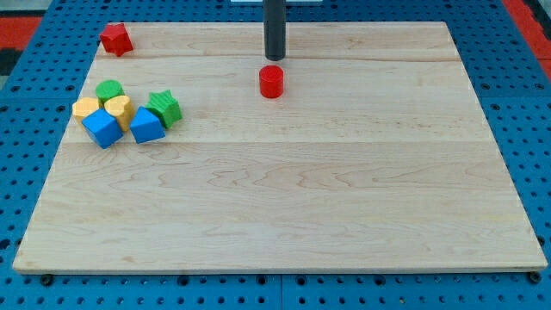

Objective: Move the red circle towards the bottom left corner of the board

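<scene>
The red circle (pixel 271 81) stands on the wooden board (pixel 284 198) near the view's top, a little left of centre. My tip (pixel 274 58) is just above it in the view, a short gap away and not touching. The rod rises straight out of the view's top edge.
A red star-like block (pixel 115 40) lies at the board's top left corner. A cluster sits at the left: a green circle (pixel 109 89), a yellow block (pixel 85 108), a yellow heart (pixel 119 109), a green star (pixel 164 108), a blue cube (pixel 102 128) and a blue block (pixel 146 127).
</scene>
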Controlling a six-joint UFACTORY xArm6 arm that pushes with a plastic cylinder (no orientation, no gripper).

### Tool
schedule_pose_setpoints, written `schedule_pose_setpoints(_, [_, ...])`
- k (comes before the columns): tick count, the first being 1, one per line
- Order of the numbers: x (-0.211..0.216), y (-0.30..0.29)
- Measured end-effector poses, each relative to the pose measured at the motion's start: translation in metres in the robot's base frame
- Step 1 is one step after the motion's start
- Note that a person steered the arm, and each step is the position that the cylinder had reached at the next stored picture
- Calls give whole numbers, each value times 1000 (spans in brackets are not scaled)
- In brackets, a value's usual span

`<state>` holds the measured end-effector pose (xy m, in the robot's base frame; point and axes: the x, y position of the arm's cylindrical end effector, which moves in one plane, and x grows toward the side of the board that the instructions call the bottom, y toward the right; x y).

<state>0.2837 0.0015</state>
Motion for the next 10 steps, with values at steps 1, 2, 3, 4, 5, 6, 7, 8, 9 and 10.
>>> schedule_pose_setpoints(1, [57,0])
schedule_pose_setpoints(2, [104,-7])
schedule_pose_setpoints(3, [105,-7])
schedule_pose_setpoints(4, [95,0])
schedule_pose_setpoints(5, [131,-10])
schedule_pose_setpoints(6, [181,-33])
schedule_pose_setpoints(7, [186,-26])
schedule_pose_setpoints(8, [148,-15])
schedule_pose_setpoints(9, [130,-24])
schedule_pose_setpoints(10, [156,-73])
